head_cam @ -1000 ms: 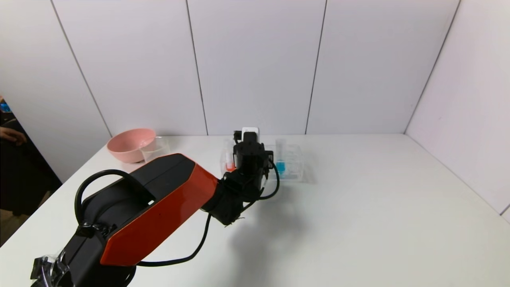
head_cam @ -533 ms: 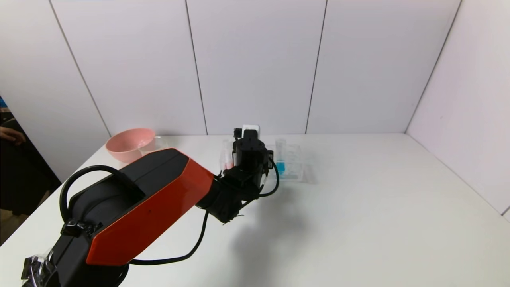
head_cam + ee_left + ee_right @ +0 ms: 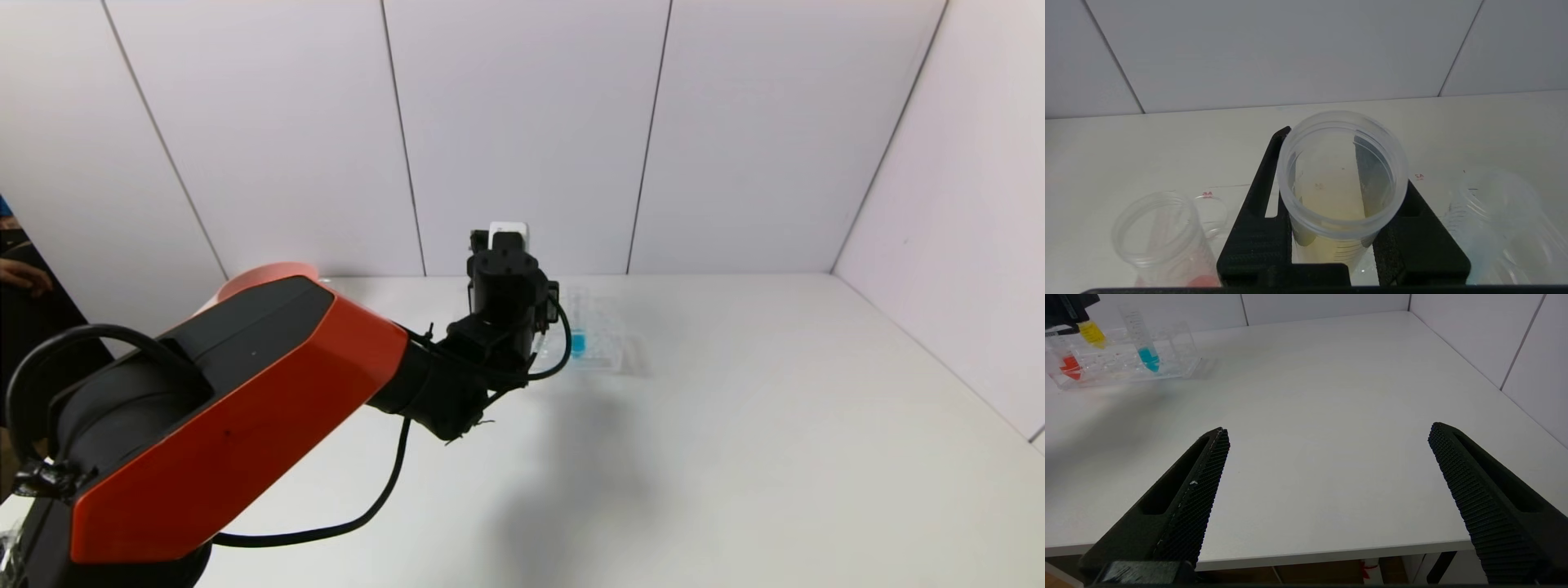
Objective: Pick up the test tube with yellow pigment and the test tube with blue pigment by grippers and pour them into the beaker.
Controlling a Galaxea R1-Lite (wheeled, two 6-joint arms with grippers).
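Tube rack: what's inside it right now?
The tube rack holds the blue tube and an orange-red tube. The yellow tube is lifted, gripped by the left hand. Empty slots are hard to distinguish.

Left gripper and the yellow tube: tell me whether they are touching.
Touching. In the left wrist view, the left gripper has its black fingers pressed against both sides of the yellow tube, no gap showing.
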